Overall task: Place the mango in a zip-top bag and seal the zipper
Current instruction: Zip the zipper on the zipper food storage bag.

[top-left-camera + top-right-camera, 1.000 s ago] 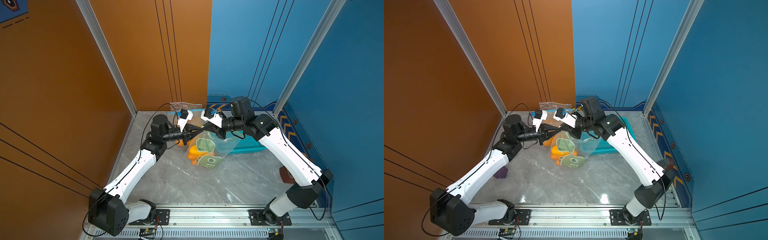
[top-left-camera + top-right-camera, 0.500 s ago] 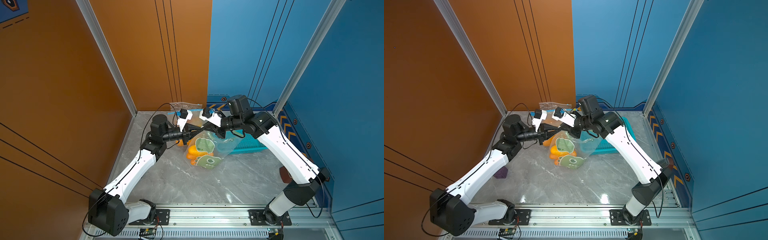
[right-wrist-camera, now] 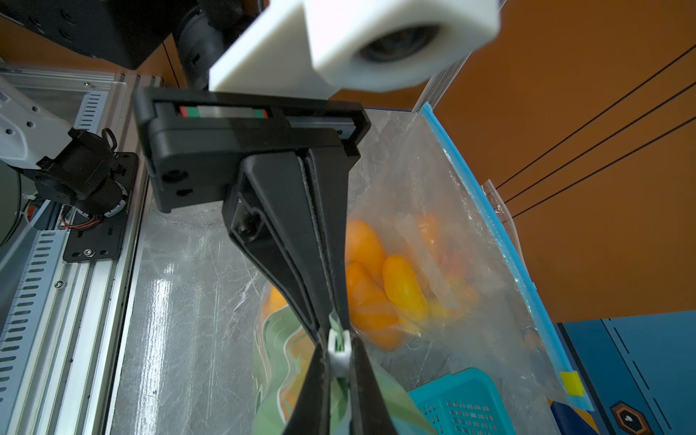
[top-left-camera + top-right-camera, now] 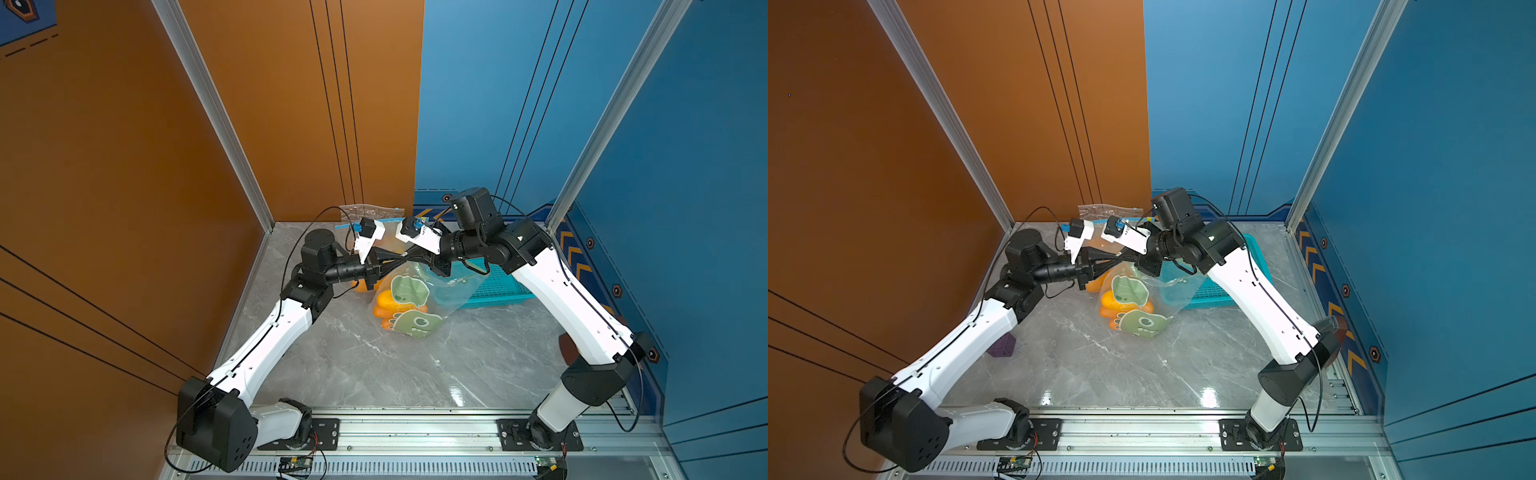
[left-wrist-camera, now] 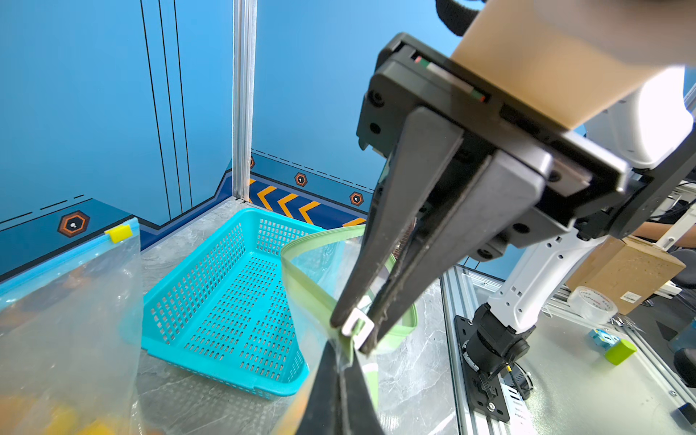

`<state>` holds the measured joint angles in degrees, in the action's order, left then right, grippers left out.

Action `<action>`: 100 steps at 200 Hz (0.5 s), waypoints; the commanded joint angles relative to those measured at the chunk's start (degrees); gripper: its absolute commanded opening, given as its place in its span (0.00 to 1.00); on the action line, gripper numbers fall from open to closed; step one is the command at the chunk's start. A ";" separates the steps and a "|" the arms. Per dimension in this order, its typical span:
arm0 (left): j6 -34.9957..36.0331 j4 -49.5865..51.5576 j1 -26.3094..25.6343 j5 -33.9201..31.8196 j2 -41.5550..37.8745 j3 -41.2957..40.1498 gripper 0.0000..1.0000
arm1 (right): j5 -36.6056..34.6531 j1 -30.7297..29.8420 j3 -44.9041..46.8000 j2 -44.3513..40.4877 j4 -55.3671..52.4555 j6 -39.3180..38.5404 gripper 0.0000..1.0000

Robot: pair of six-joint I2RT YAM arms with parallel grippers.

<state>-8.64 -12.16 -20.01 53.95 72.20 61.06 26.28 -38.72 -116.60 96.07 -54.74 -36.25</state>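
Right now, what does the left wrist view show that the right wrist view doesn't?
Only left wrist: the green-rimmed zip-top bag with its mouth gaping open, and the perforated teal plastic basket's whole floor. Only right wrist: sharp orange mangoes in the clear blue-zipped bag; in the left view they're just blur. Both: the right pincer shut on the small white zipper slider, the left pincer shut on the green bag's edge.
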 commanded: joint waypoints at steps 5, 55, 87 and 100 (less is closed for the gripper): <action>0.32 -5.68 1.63 -0.25 -3.95 0.58 0.00 | -8.53 1.07 0.23 2.00 -11.53 -1.18 0.00; 0.46 -5.70 1.96 -0.52 -4.35 0.38 0.00 | -8.13 1.57 -0.04 2.13 -12.31 -1.36 0.00; 0.29 -5.70 2.99 -0.73 -5.06 -0.13 0.00 | -8.62 2.35 0.05 1.77 -12.76 -1.54 0.00; 0.12 -5.70 3.34 -0.69 -5.15 -0.32 0.00 | -8.53 2.72 -0.03 1.34 -12.76 -1.54 0.00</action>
<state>-8.62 -12.19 -19.62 53.93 71.57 60.16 25.63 -38.85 -116.97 96.47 -55.64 -36.69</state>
